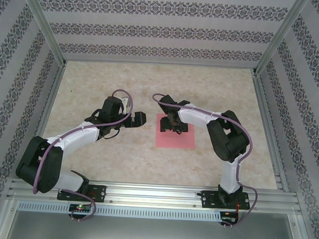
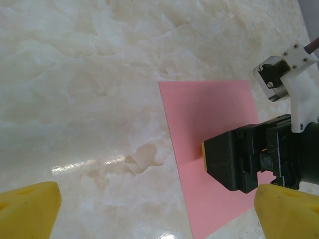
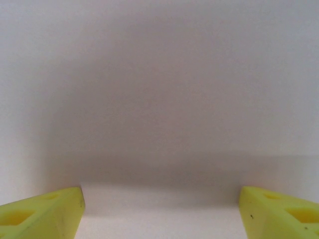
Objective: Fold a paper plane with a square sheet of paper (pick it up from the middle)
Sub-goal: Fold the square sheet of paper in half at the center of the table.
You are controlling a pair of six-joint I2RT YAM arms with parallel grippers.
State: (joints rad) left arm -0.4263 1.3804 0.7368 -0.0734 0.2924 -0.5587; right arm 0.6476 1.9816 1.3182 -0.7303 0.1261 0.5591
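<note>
The square sheet of paper [image 1: 174,139] lies flat under the parted right fingers [image 3: 45,214], beside the more widely parted left fingers [image 2: 27,209].

The left arm [image 1: 74,138] lay low from its base at the near edge of the tabletop [image 1: 123,85] and angled toward the middle, its left pincer [image 1: 139,118] pointing toward the right edge with its yellow fingertips [image 2: 30,206] spread wide. The right arm [image 1: 226,137] stood up from the near edge, folded at the elbow toward the right edge, and its forearm ran left to the middle. There the right pincer [image 1: 174,124] pointed down close to the surface, its yellow fingertips [image 3: 45,214] well apart, near the left pincer but not touching it.
</note>
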